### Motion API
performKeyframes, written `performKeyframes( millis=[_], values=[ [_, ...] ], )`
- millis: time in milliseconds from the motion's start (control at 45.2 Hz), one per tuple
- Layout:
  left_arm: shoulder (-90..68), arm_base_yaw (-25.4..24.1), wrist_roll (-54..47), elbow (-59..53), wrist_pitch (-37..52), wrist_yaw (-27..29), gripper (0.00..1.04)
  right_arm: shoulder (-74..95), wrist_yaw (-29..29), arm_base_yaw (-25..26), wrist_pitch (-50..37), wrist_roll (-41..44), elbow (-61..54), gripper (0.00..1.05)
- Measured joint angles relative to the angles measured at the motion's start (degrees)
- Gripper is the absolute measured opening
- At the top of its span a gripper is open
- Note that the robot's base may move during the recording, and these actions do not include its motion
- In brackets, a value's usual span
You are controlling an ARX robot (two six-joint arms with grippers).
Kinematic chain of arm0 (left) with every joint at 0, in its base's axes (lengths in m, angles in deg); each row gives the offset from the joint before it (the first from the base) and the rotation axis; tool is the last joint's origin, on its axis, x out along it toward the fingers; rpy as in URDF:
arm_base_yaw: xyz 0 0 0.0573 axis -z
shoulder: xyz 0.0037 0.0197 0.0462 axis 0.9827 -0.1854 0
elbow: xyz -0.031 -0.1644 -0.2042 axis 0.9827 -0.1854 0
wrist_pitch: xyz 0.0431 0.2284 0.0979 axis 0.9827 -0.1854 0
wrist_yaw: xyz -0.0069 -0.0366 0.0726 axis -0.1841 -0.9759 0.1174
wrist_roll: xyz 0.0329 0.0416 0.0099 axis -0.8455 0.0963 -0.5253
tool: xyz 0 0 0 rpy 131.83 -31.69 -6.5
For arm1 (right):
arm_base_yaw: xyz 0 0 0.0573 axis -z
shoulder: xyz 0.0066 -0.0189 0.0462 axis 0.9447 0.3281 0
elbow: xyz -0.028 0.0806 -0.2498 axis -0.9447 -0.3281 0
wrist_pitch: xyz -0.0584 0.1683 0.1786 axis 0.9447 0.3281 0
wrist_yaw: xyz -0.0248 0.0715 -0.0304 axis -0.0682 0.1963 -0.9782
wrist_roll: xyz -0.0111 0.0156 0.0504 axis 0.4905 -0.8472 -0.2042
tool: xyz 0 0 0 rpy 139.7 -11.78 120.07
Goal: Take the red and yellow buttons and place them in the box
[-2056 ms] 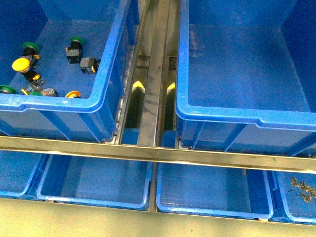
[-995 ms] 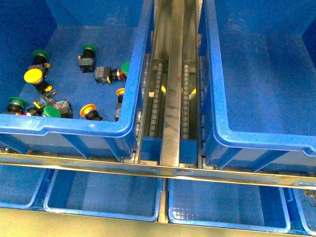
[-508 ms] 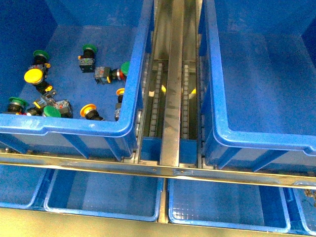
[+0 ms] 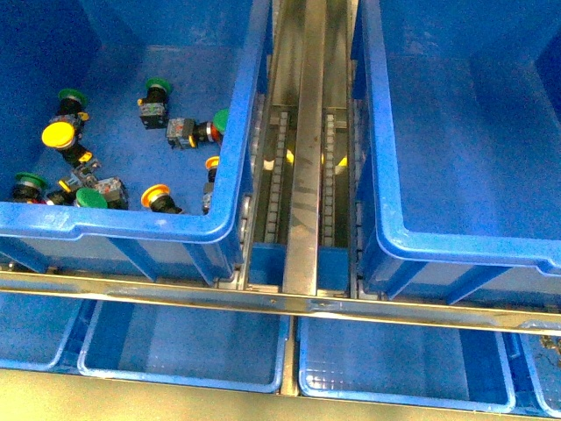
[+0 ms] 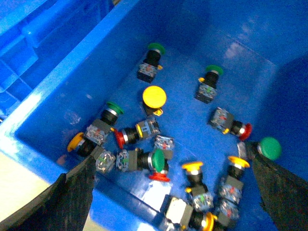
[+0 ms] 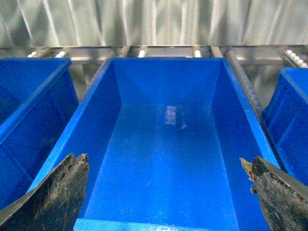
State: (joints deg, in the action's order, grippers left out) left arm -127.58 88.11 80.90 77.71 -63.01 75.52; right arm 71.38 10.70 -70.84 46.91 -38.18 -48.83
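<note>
A yellow button and a red button are being seen lying just beside each other on the floor of the left bin, among green ones. The left gripper is being held over this heap, jaws spread wide, gripping nothing. The right gripper is being held, equally spread, over the box, which is standing right of the bin, a metal rail between them.
</note>
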Motion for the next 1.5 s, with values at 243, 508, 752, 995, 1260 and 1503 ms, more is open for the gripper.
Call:
performKeyframes(
  millis=[243, 508, 752, 995, 1260, 1503],
  values=[
    [-25.44, -3.96, 2.19, 15.37, 1.57, -5.09, 0.97, 0.00, 0.00, 0.00, 0.00, -0.02, 0.00, 0.99],
    [-39.45, -6.36, 1.70, 23.47, 2.62, -7.69, 0.97, 0.02, -0.02, 0.00, 0.00, 0.00, 0.00, 0.99],
    [-49.51, -8.55, -0.39, 33.90, 1.70, -9.90, 0.97, 0.00, -0.02, 0.00, 0.00, -0.02, 0.00, 0.99],
    [-55.32, -8.81, -1.57, 40.41, -0.04, -10.45, 0.97, 0.00, 0.00, 0.00, 0.00, -0.02, 0.00, 0.99],
    [-57.40, -9.73, -2.75, 43.58, -0.61, -11.37, 0.97, 0.00, 0.00, 0.00, 0.00, -0.02, 0.00, 0.99],
    [-58.36, -10.12, -3.06, 43.71, -0.81, -11.56, 0.71, 0.00, 0.00, 0.00, 0.00, -0.02, 0.00, 0.99]
  ],
)
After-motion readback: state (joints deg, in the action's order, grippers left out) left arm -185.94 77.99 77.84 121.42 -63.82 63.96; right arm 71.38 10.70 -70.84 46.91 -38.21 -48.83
